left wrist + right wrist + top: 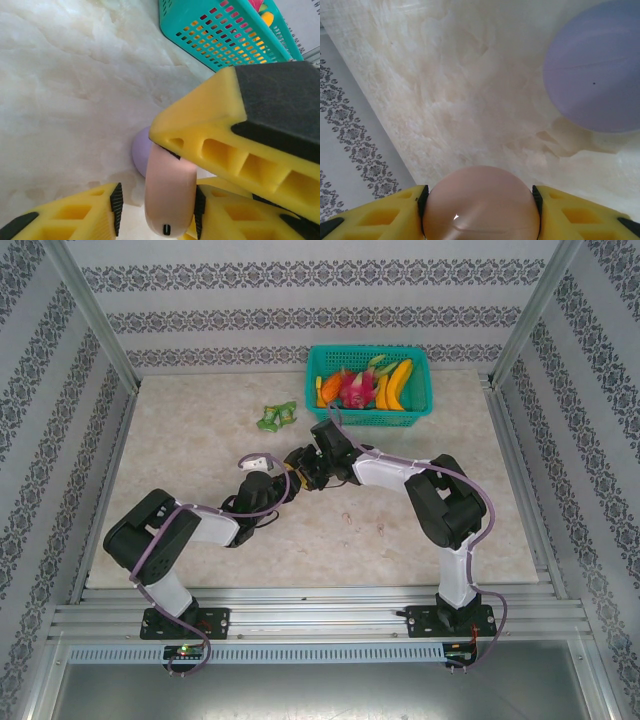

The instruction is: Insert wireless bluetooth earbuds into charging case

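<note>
A pink round charging case (481, 210) is clamped across its width between the two pads of my right gripper (480, 200), held just above the table. In the left wrist view the same pink case (169, 190) stands edge-on inside my left gripper (157, 202). The right pad touches it and the left pad stands a little apart, so that gripper is open around it. A yellow finger (225, 130) of the right gripper lies over the case's top. A lilac round case (600, 70) lies shut on the table just behind. Both grippers meet mid-table (298, 475). The earbuds are out of view.
A teal basket (420, 390) holding toy fruit stands at the back right of the marble tabletop. Its mesh wall (210, 40) is close beyond the left gripper. Two green packets lie left of the basket. Metal rails frame the table.
</note>
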Motion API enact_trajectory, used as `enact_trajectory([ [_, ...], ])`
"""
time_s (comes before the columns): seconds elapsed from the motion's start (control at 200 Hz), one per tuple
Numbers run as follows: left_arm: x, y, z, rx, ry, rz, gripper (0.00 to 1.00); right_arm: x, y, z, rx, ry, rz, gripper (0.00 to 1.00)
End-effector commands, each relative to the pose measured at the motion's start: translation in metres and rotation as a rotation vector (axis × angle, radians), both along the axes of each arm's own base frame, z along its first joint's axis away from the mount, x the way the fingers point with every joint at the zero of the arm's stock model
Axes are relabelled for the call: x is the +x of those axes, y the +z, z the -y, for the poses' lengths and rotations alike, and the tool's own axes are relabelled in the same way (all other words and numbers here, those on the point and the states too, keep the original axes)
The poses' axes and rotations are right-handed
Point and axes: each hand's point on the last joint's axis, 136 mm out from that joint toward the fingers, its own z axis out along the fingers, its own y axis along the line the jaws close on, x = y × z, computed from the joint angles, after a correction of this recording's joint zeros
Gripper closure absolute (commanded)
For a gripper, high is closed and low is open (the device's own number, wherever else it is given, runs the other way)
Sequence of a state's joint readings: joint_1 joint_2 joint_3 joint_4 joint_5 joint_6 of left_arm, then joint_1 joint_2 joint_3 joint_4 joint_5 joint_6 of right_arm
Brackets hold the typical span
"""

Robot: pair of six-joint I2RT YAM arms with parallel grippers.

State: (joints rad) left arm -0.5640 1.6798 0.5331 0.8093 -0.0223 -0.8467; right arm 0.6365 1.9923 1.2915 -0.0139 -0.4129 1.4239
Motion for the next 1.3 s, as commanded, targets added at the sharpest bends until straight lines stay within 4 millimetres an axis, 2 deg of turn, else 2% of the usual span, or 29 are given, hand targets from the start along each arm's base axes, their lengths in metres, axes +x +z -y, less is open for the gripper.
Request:
enact_trajectory([
  [0.0, 0.009, 0.017, 0.006, -0.048, 0.027, 0.062, 0.60, 0.003, 0.024, -0.002, 0.075, -0.015, 0.022, 0.50],
  [0.38, 0.014, 0.021, 0.003, -0.061, 0.056, 0.078, 0.72, 0.001, 0.034, -0.005, 0.104, -0.017, 0.029, 0.50],
  [0.854, 0.015, 0.023, 0.003, -0.059, 0.062, 0.076, 0.96, -0.003, 0.038, -0.006, 0.121, -0.021, 0.032, 0.49],
  [0.949, 0.014, 0.024, 0.002, -0.056, 0.062, 0.071, 1.00, -0.002, 0.039, -0.006, 0.122, -0.026, 0.033, 0.46],
  [1.134, 0.010, 0.024, 0.002, -0.048, 0.049, 0.055, 1.00, 0.008, 0.046, 0.001, 0.136, -0.057, 0.051, 0.34],
  [1.294, 0.002, 0.024, 0.002, -0.030, 0.014, 0.028, 1.00, 0.023, 0.059, 0.031, 0.137, -0.128, 0.099, 0.26],
])
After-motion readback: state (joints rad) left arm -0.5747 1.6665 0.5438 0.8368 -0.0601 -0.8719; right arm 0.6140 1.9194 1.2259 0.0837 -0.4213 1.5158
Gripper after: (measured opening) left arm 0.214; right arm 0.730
